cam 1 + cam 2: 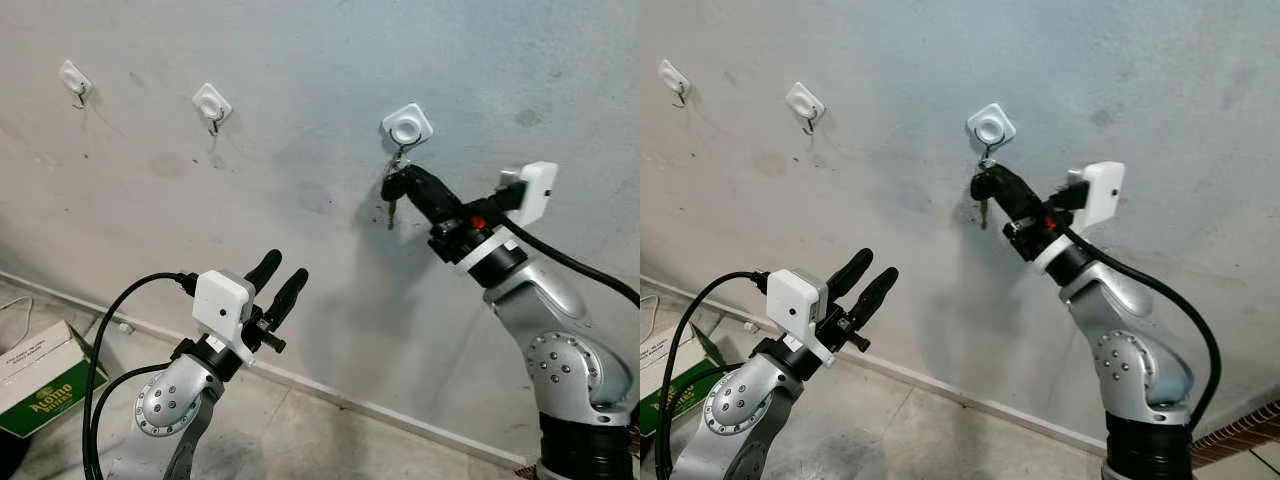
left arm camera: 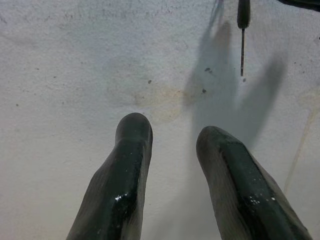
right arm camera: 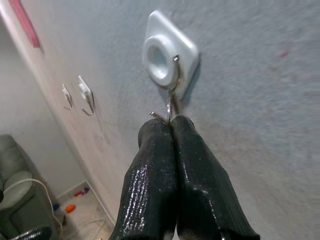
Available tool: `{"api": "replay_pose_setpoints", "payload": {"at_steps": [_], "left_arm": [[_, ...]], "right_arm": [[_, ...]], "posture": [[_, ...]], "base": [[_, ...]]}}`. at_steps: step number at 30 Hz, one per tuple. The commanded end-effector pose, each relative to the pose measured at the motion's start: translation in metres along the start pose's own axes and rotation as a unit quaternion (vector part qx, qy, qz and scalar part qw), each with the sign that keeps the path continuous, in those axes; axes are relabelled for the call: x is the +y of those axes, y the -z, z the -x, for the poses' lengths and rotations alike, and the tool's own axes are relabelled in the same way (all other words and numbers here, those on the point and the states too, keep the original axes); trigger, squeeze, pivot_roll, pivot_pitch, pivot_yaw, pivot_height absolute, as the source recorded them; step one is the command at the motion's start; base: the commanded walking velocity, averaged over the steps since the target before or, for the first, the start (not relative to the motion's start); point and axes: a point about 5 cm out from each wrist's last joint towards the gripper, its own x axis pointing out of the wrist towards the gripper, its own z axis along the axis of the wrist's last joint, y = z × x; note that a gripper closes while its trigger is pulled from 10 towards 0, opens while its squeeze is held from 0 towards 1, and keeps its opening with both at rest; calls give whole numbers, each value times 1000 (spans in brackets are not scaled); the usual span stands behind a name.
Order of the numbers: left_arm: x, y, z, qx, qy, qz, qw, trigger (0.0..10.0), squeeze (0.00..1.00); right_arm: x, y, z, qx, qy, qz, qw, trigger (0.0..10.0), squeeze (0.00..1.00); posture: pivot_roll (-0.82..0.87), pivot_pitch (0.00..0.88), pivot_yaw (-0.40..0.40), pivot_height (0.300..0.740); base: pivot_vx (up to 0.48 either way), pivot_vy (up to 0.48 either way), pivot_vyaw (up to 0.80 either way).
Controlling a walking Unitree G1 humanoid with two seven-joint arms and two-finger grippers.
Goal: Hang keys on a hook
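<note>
Nearest us, left gripper (image 1: 283, 284) idles w/ fingers apart, well below and left of the hook (image 1: 406, 128). Right gripper (image 1: 396, 183) is clenched on the keys (image 1: 392, 196) just under the hook, ring seemingly on it. We'd confirm seating, then let go slowly.

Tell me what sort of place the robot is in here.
Probably a bare wall in a home, perhaps an entryway: three white stick-on hooks on a scuffed plaster wall, a baseboard and a cardboard box on the floor.

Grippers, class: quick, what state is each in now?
Left gripper: open, holding nothing.
Right gripper: shut on the keys, at the hook.
</note>
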Motion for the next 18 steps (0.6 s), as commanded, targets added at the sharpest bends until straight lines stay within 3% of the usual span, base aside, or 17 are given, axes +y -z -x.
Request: {"api": "replay_pose_setpoints", "payload": {"at_steps": [1, 18], "left_arm": [[0, -1, 1, 2, 6, -3, 1000, 10000, 0], [0, -1, 1, 4, 6, -6, 1000, 10000, 0]], "right_arm": [[-1, -3, 1, -3, 1, 0, 1000, 10000, 0], [-1, 13, 1, 20, 13, -33, 999, 10000, 0]], "posture": [[-80, 89, 91, 740], [-74, 85, 90, 740]], "base": [[0, 0, 0], [0, 0, 0]]}}
